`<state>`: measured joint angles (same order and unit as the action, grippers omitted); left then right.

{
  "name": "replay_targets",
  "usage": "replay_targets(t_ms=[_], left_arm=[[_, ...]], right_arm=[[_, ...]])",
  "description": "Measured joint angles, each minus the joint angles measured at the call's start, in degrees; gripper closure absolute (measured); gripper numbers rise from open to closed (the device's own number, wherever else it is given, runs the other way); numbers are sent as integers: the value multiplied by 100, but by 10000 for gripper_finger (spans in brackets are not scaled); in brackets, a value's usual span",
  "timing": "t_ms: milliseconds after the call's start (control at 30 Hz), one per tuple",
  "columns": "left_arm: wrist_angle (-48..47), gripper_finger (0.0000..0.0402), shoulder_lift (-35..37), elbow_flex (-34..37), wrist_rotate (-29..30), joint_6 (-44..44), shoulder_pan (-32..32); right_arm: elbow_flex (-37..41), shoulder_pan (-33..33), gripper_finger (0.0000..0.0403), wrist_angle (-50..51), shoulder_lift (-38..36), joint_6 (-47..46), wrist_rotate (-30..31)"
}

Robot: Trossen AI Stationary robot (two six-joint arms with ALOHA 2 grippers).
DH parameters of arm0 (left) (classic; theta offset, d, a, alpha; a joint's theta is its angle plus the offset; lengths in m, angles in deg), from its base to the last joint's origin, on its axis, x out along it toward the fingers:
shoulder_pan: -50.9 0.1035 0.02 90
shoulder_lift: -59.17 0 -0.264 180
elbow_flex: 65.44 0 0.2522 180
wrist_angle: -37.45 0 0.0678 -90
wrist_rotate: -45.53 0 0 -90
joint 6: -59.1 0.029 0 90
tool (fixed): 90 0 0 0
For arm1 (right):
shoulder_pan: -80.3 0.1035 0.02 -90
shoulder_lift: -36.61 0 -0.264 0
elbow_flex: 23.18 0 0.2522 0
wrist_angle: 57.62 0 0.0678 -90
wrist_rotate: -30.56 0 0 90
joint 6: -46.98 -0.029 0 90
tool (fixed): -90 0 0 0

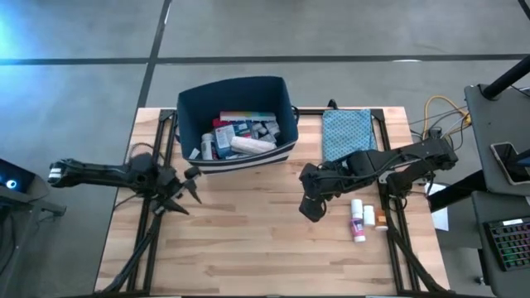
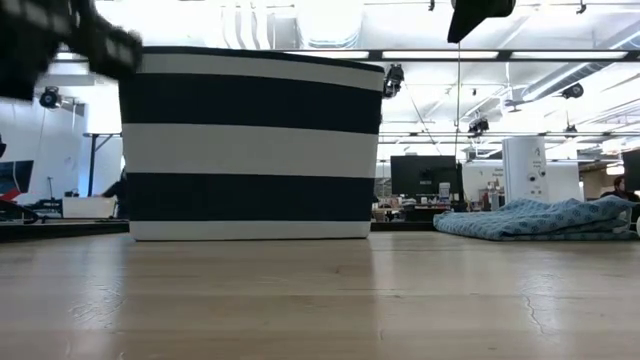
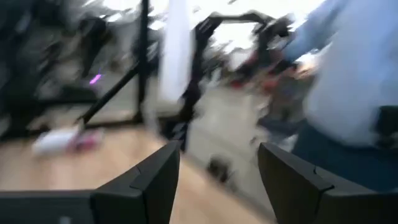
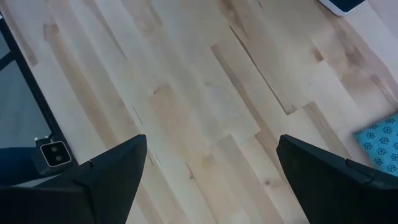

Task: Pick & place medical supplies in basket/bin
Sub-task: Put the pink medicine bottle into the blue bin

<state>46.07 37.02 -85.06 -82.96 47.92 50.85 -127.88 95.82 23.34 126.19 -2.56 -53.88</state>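
Surface: you're working on a pale wood-plank table [image 1: 248,240] set on a dark frame, with grey floor around it.
Room: in the low view you look across the boards into a bright hall with white ceiling pipes, hanging lights and dark monitors far back.
Bin: the navy bin [image 1: 237,122] sits at the table's far edge, near the middle; in the low view its wall shows broad navy and white bands.
Supplies in bin: you have several medical supplies [image 1: 240,136] already lying in it, white bottles and a flat box among them.
Supplies on table: two white tubes [image 1: 359,218] lie side by side near the right edge, with a small orange bottle with a white cap just beside them.
Cloth: the teal patterned folded cloth lies flat to the right of the bin, apart from it.
Left pincer: your left gripper [image 1: 184,192] hovers over the table's left side, in front of the bin's left corner; its fingers stand partly apart with nothing between them.
Right pincer: your right gripper [image 1: 310,207] hangs over bare wood, left of the tubes; its fingers are spread wide, holding and touching nothing.
Writing: no label is readable to you from these views.
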Motion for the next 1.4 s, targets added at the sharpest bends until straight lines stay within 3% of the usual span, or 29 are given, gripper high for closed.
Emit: replay_targets(t_ms=[100, 200, 333, 467, 633, 967, 1067, 1167, 1267, 1400], left_arm=[[-271, 203, -9, 536, 378, 159, 8], [-2399, 203, -69, 293, 462, 184, 8], [-3416, 203, -326, 45, 618, -35, -272], [-3395, 203, 13, 1, 742, -179, -798], [-3382, 203, 363, 89, 631, -185, -881], [-3378, 203, 1736, 93, 599, -184, 394], [-3375, 203, 2116, 95, 545, -182, 724], [-3340, 203, 2202, 100, 556, -181, 885], [-3337, 203, 2194, 95, 583, -181, 837], [-3235, 203, 2198, 124, 591, -184, 782]], right_arm=[[0, -4, 55, 4, -1, -29, -2], [0, -4, 55, 9, -2, -16, 1], [0, -22, 55, 6, -4, 192, 62], [-1, -44, 55, -7, -7, 176, 160], [-7, -52, 55, -13, -7, 306, 195], [-52, -52, 55, -104, -17, 302, 238], [25, -52, 55, -554, -7, 328, 495], [286, -58, 55, -960, 0, 308, 289], [664, -75, 55, -518, 0, -554, 196], [1267, -66, 55, 151, 4, -2790, -52]])
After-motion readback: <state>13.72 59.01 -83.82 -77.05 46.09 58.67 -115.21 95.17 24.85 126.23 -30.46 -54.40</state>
